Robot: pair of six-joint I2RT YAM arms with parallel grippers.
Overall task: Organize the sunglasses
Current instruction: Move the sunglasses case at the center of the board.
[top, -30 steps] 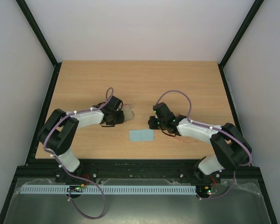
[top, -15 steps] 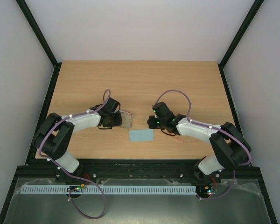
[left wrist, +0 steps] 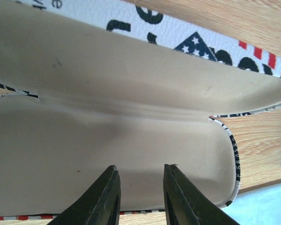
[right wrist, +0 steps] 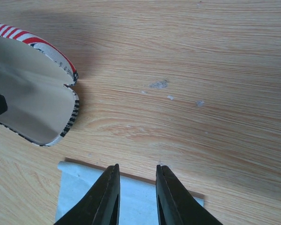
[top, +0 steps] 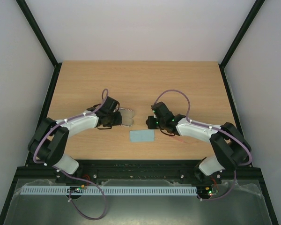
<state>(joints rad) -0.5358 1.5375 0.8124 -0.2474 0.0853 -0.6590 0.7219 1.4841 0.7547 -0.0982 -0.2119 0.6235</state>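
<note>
Since a second before, the left arm had raised its gripper a little over the table (top: pixel 84 79). This carried the left gripper (top: pixel 113 118) and the case (top: pixel 127 116) slightly toward the near edge. The right gripper (top: pixel 151 122) had crept a little to the left.

Case: oblong and lying open, with rounded flap ends. The lining was smooth matt beige with a soft crease along the hinge. The outer skin was white with black lettering, a blue star patch and red stripes.

Cloth (top: pixel 142 136): thin, light blue and rectangular, lying flat on the wood nearer than the case.

Table: a pale wood-grain board with a few small whitish scuffs.

Left gripper: dark tapered fingers (left wrist: pixel 107 194) stood a narrow gap apart over the lower flap's lining, near its rim. Whether they pressed or gripped it could not be told.

Right gripper: matching fingers (right wrist: pixel 107 197) also stood a narrow gap apart with nothing between them. They were poised above the cloth's far edge, apart from the case.

Sunglasses (top: pixel 180 138): only a thin red-orange sliver showed on the table, on the near side of the right forearm and well apart from the case. The arm hid the rest.
</note>
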